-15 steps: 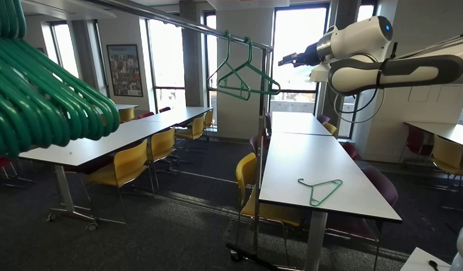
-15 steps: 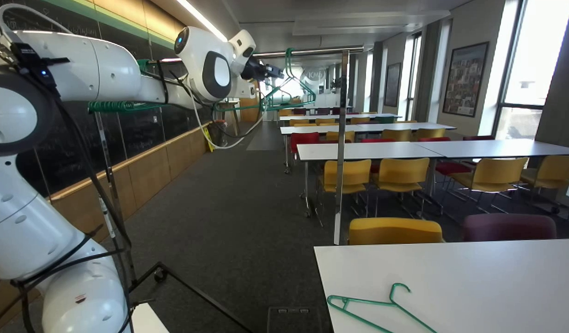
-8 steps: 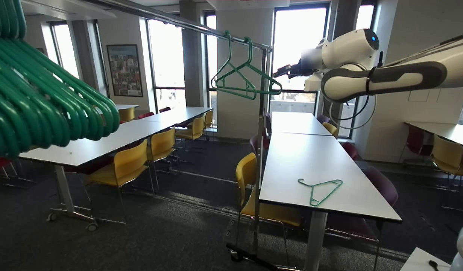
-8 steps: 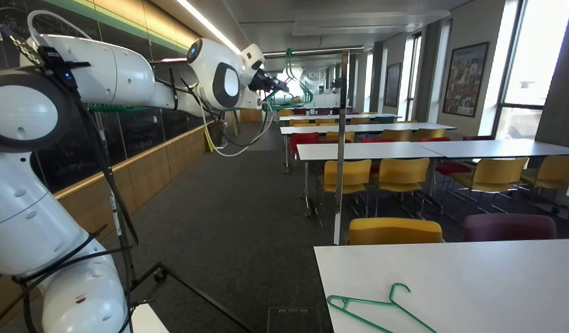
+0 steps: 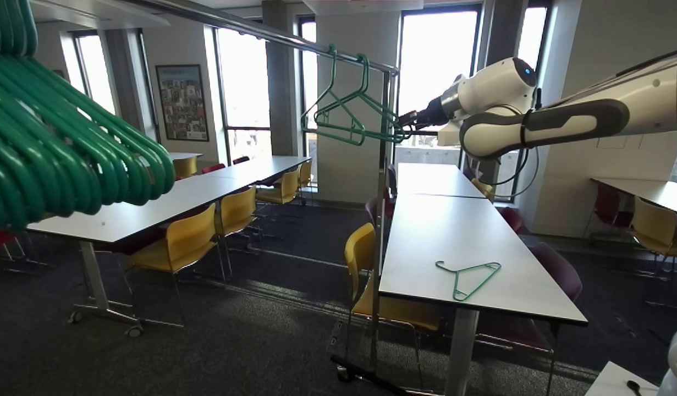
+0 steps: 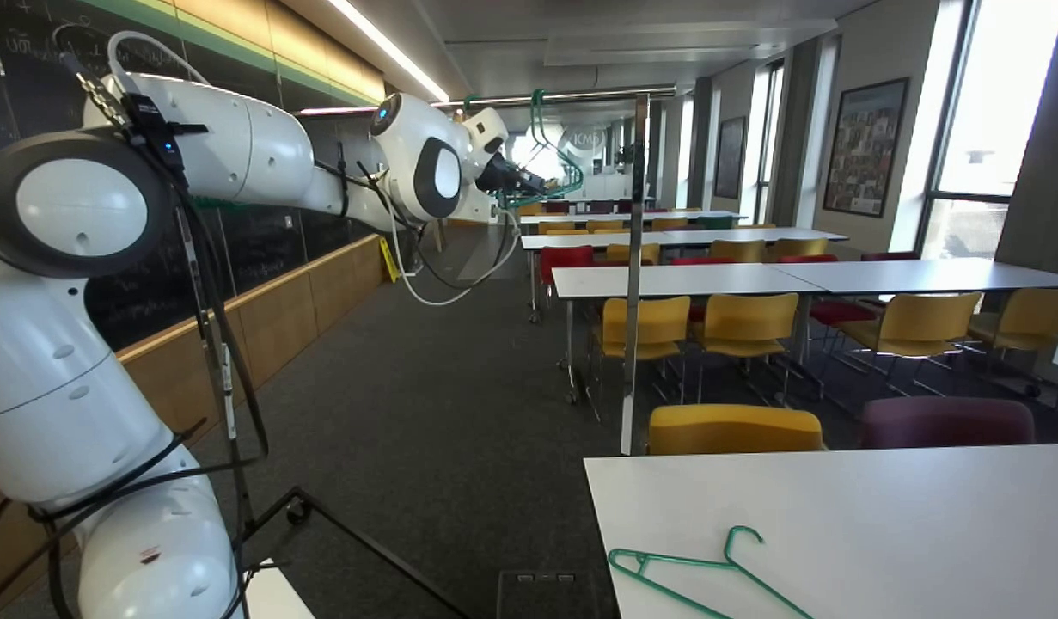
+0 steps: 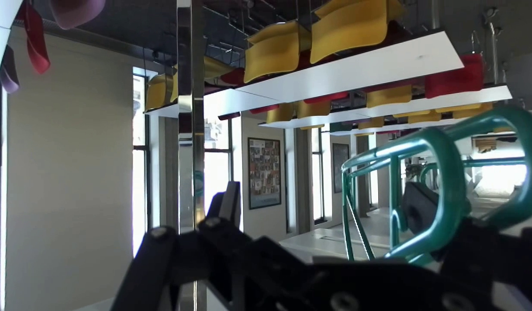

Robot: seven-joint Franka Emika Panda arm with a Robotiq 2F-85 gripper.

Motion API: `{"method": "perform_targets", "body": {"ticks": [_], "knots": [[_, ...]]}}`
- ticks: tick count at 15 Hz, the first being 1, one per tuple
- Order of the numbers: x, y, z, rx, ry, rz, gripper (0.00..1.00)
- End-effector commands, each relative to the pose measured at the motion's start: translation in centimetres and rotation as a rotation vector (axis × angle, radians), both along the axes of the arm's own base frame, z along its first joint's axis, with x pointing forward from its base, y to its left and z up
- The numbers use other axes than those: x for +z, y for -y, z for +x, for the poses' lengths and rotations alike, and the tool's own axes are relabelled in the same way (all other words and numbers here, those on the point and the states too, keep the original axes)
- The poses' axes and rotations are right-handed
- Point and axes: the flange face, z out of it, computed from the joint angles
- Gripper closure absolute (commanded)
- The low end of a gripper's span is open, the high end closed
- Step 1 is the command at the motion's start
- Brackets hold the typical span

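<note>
Your black two-fingered gripper (image 7: pixel 324 205) stands spread, one finger (image 7: pixel 419 206) seen through a green plastic triangular hanger (image 7: pixel 451 185) at right of the wrist frame. Risk: dragging sideways could snag and unhook it.

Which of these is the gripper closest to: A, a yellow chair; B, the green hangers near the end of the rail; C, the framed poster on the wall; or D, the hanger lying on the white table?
B: in an exterior view the gripper is at the lower corner of the green hangers, and in the wrist view their loops overlap one of its fingers.
</note>
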Motion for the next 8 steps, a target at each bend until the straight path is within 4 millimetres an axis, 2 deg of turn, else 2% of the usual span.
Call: {"method": "perform_targets", "body": {"ticks": [1,4,6,8], "knots": [[0.3,0.1,0.1,0.011,-0.006,-0.026,0.0],[1.0,0.7,-0.3,-0.005,0.023,-0.042,0.0],[1.8,2.4,-0.2,-0.05,0.046,-0.052,0.0],[2.3,4.9,0.4,-0.108,0.05,-0.067,0.0]]}}
